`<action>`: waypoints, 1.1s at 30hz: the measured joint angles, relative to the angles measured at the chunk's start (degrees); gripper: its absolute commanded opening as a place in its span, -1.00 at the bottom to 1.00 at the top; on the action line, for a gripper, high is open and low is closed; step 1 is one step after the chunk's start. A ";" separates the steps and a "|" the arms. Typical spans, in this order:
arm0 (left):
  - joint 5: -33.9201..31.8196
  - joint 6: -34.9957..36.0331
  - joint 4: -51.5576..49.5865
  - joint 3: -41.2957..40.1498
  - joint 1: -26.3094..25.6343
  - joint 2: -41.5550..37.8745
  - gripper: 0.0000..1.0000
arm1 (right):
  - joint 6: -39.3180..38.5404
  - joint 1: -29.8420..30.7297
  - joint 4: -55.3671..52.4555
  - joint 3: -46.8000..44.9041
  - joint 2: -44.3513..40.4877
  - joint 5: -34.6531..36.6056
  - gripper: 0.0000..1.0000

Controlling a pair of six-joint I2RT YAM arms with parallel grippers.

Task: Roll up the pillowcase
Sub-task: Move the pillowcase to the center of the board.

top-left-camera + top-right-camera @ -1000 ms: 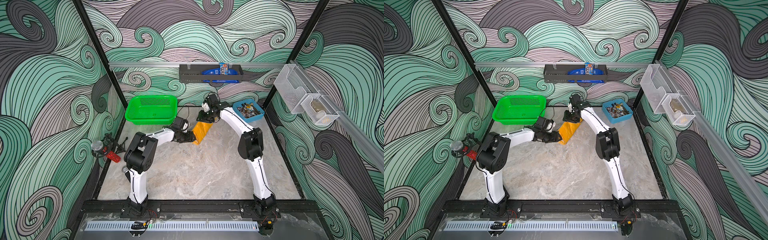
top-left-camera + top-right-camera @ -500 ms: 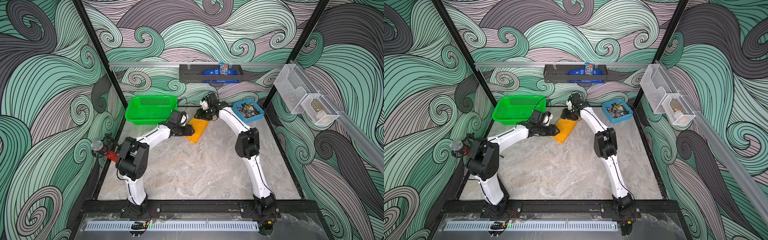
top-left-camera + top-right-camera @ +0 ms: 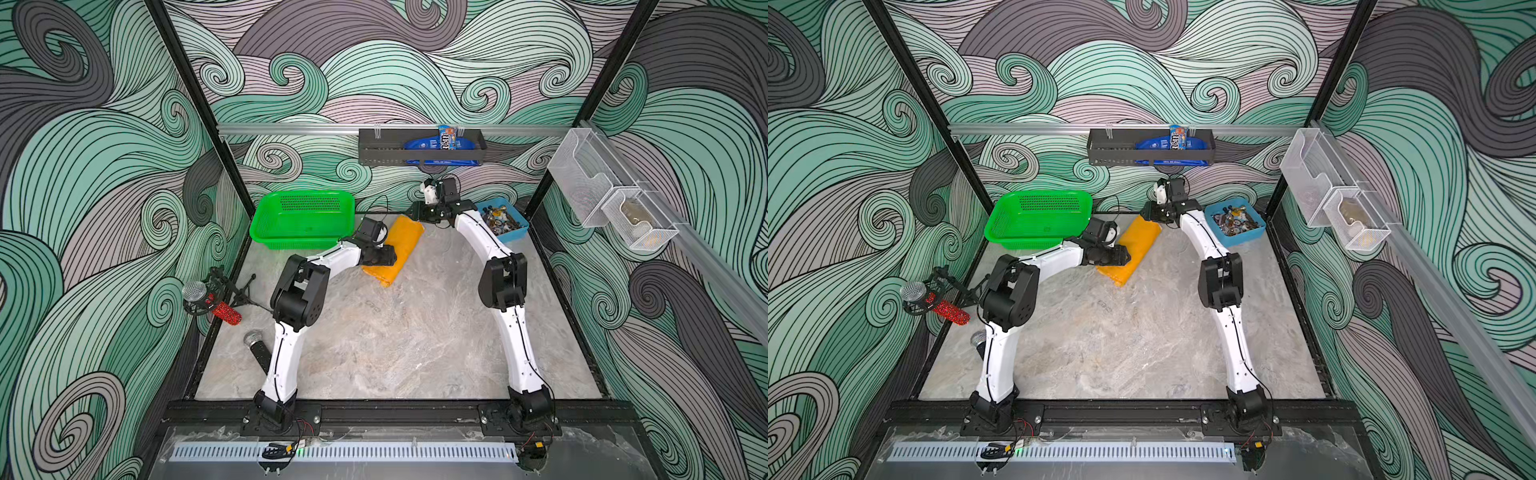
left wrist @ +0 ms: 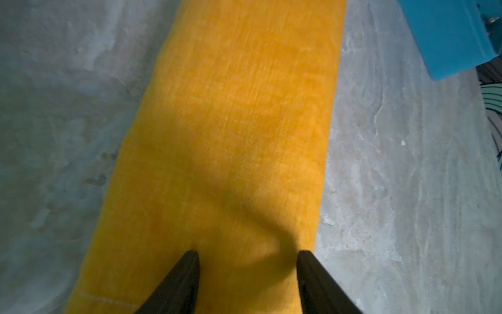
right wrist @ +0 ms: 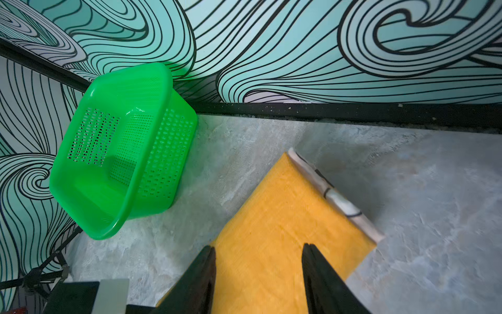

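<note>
So the pillowcase (image 3: 394, 249) is a flat, folded yellow strip lying on the marble table (image 3: 395, 340), up toward the far end, running slantwise from about 7 o'clock to 1 o'clock in both top views. The green basket (image 3: 302, 218) sits at its 10 o'clock, the blue bin (image 3: 509, 222) at its 2 o'clock.

The left gripper (image 4: 247, 261) is over the near end of the strip with its jaws parted, straddling cloth but not pinching it as far as I can see. The right gripper (image 5: 258, 252) is the same story at the far end: jaws apart, yellow cloth between them, nothing clamped. Whether the tips are actually touching the fabric is hard to call from these angles.

What could go wrong, I'd say:
- With nothing clamped, the strip can spring loose. A strip of the printed face (image 5: 334, 195) already peeks out along one edge in the right wrist view, so that flap looks like the spot where it would unfold.
- If one arm pushes harder than the other, the roll goes cone-shaped.
- It's close to the basket, so a shove toward 10 o'clock could jam it there.
</note>
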 measured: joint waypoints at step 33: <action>-2.91 -10.03 -7.37 -28.00 -0.98 -29.75 0.39 | 9.57 4.33 19.61 -80.83 -41.88 4.04 -0.05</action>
